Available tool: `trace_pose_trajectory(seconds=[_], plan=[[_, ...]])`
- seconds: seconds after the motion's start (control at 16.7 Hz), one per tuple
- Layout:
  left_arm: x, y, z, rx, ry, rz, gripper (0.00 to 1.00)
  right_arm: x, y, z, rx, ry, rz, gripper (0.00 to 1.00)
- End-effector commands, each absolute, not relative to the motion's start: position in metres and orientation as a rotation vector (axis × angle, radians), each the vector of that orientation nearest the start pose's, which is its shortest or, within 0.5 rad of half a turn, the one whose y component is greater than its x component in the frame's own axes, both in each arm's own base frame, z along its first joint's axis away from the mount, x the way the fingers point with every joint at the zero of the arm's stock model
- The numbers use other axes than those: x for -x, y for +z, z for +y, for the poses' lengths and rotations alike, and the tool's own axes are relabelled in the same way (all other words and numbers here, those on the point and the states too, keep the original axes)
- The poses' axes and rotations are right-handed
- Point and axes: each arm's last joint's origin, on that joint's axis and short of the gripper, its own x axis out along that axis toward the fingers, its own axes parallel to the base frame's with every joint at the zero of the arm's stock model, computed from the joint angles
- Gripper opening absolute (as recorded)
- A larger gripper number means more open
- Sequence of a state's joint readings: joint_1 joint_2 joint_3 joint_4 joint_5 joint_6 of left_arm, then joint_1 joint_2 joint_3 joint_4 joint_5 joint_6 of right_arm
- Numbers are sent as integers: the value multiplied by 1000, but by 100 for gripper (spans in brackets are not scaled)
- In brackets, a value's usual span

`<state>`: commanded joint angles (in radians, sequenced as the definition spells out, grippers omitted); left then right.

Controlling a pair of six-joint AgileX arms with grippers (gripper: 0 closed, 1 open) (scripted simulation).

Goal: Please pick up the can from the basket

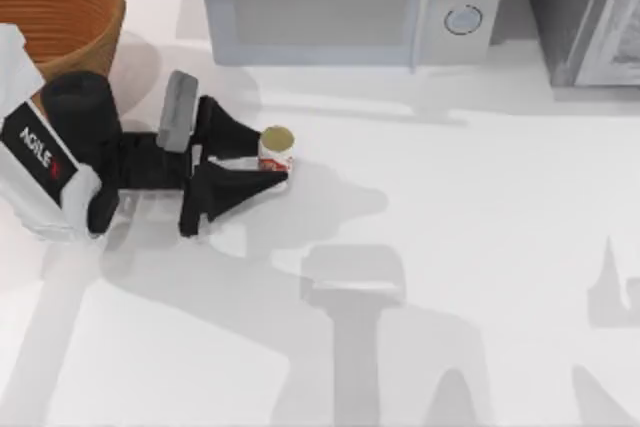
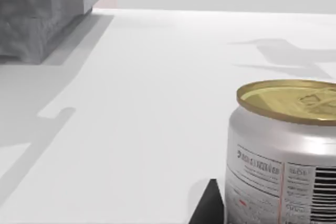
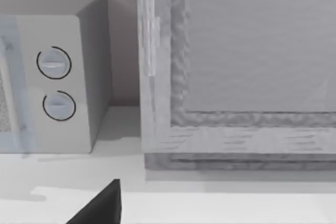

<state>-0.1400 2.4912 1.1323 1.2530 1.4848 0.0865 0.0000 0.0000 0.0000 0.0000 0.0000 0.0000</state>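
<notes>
Bright, even light falls on the white worktop (image 1: 480,247). Soft grey shadows lie just beside the left tool (image 1: 262,159) and stretch away from it. The can (image 2: 283,150) close to that tool has a gentle shine on its side. All views look slightly soft.

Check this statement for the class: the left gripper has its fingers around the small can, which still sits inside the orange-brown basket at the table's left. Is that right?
One detail is wrong. The can is not inside the basket; the top view shows it held upright above the white table, apart from the basket, out in front of the microwave. The rest holds: the left gripper has its fingers either side of the can.
</notes>
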Motion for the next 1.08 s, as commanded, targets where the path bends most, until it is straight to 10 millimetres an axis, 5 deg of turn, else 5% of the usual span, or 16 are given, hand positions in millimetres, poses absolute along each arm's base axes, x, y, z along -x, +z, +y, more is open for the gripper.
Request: trace_pose_trajectory(seconds=[0.48, 1.08], plan=[[-412, 18, -81, 0, -1591, 0, 0, -106, 160, -1, 0, 0, 0, 100], [-412, 18, -81, 0, -1591, 0, 75, -106, 160, -1, 0, 0, 0, 100]])
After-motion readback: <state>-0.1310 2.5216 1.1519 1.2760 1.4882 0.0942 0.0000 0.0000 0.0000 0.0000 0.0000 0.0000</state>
